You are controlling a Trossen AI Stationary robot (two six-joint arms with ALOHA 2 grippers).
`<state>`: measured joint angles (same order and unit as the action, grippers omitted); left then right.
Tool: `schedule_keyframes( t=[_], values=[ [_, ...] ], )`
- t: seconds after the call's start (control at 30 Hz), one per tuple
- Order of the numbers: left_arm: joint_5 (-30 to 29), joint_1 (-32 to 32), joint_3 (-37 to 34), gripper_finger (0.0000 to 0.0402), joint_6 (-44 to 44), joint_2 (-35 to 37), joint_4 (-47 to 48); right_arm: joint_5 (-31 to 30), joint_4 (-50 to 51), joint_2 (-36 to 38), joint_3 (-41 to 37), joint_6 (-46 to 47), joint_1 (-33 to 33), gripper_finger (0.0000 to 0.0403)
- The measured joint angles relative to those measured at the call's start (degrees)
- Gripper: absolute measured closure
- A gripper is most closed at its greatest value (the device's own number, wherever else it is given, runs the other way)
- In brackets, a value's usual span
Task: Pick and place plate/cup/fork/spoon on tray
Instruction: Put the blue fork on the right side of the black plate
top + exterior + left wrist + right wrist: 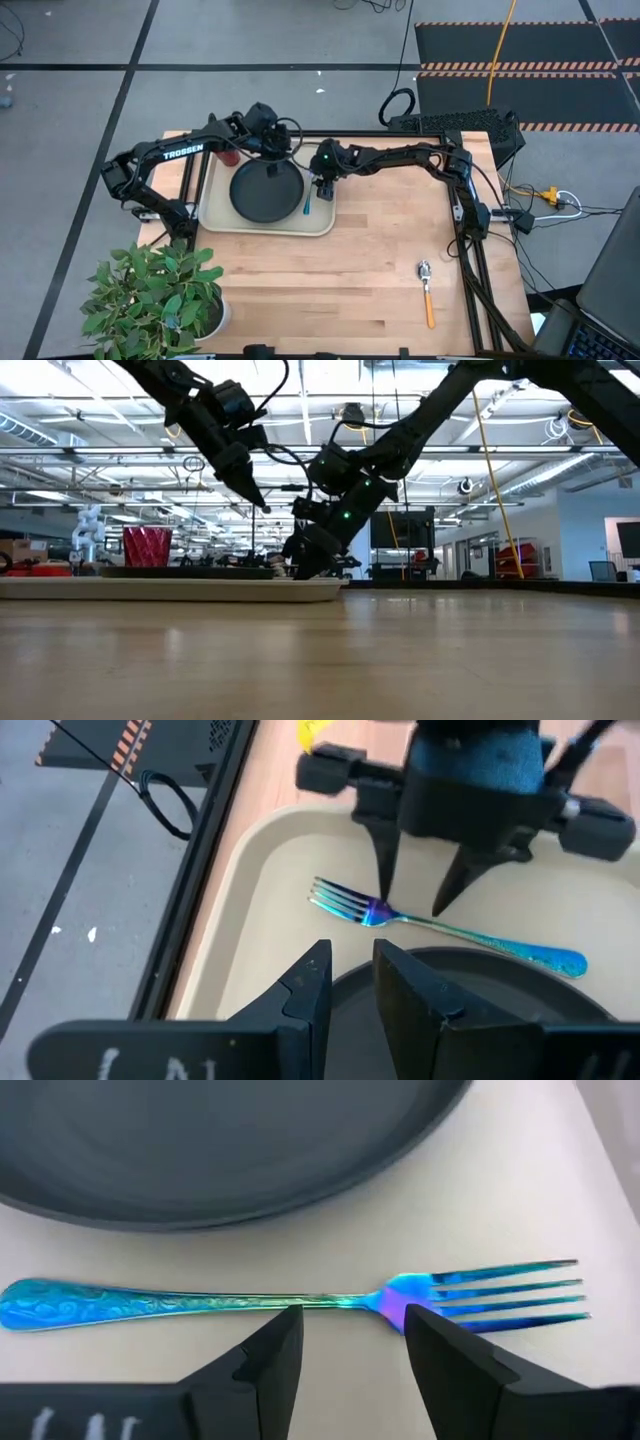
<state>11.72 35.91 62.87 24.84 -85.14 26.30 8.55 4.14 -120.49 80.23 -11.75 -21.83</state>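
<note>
I see my right gripper [323, 191] pointing down with fingers apart, and my left gripper [272, 165] raised, fingers slightly apart.

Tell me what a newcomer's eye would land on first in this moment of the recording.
Probably the bright blue fork lying on the beige tray beside the black plate, with the right gripper open astride its neck. The left gripper hangs over the plate's far edge, near the red cup. The orange-handled spoon lies alone on the bare table, near its right edge.
</note>
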Motion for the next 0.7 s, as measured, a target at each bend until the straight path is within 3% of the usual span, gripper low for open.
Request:
schedule_keyframes(
  t=[0.7],
  values=[
    [0.29, 0.00, -1.40, 0.0321, 0.02, 0.00, -0.98, 0.49, -2.16, -0.19, 0.00, 6.60, 1.48, 0.0238]
  ],
)
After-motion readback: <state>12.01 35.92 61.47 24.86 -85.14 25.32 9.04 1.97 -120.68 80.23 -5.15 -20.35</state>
